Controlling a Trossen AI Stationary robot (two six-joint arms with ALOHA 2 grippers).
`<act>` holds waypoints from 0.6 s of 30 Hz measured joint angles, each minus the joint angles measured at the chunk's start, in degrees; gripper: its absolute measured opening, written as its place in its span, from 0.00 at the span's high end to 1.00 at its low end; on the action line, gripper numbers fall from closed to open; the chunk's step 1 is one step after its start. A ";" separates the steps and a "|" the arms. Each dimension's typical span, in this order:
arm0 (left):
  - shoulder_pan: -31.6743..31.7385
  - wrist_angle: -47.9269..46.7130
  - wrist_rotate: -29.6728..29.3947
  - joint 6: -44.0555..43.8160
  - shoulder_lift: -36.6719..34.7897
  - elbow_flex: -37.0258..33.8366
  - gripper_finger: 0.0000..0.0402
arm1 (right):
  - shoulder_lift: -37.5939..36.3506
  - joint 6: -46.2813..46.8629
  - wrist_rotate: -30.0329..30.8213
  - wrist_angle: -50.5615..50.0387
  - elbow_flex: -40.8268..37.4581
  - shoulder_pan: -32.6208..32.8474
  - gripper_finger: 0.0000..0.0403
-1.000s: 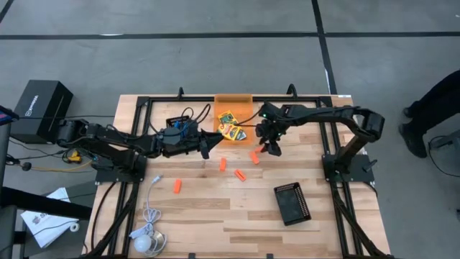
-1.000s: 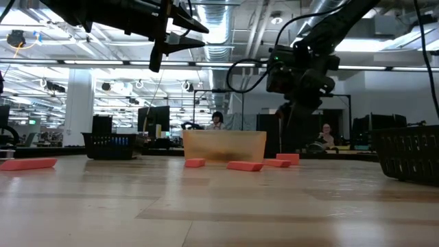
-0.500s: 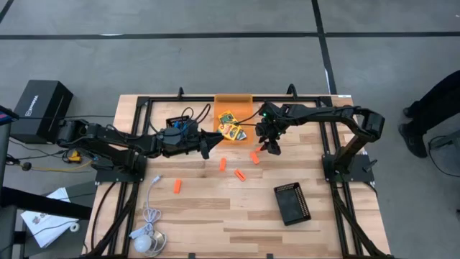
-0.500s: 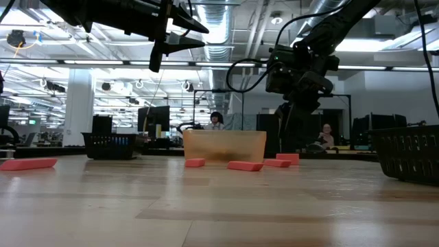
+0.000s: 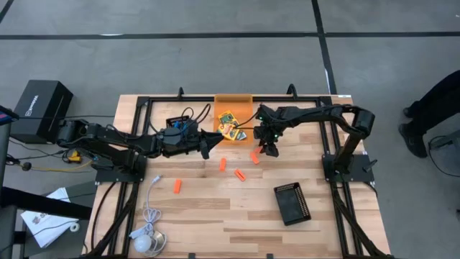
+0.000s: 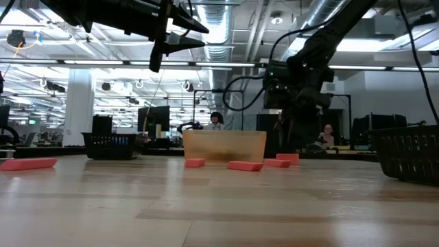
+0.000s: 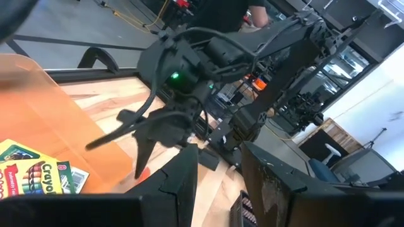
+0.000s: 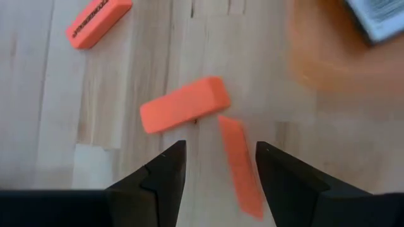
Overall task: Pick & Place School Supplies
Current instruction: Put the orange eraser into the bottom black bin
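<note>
While my right gripper (image 5: 269, 149) hangs just above the table with its fingers (image 8: 158, 180) apart and empty, two orange pieces (image 8: 184, 105) lie touching on the wood directly under it (one flat, the other tipped on edge), just right of the orange translucent bin (image 5: 233, 103); a third orange piece (image 8: 98, 23) lies a little apart from them. My left gripper (image 5: 209, 144) waits in the air just left of that bin, fingers (image 7: 183, 183) parted and holding nothing; the crayon boxes (image 5: 230, 128) sit inside the bin, and another orange piece (image 5: 177, 186) lies well off to the near left.
</note>
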 joint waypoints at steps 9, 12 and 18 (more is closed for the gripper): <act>0.00 0.01 0.86 0.17 0.00 0.00 0.71 | -0.03 0.45 -0.18 0.02 0.00 -1.14 0.55; 0.00 -0.01 0.86 0.19 0.00 0.00 0.71 | -0.01 0.21 -0.16 -0.27 0.00 -1.81 0.55; 0.00 -0.01 1.08 0.19 0.00 0.00 0.71 | -0.01 0.09 -0.74 -0.63 0.00 -2.52 0.55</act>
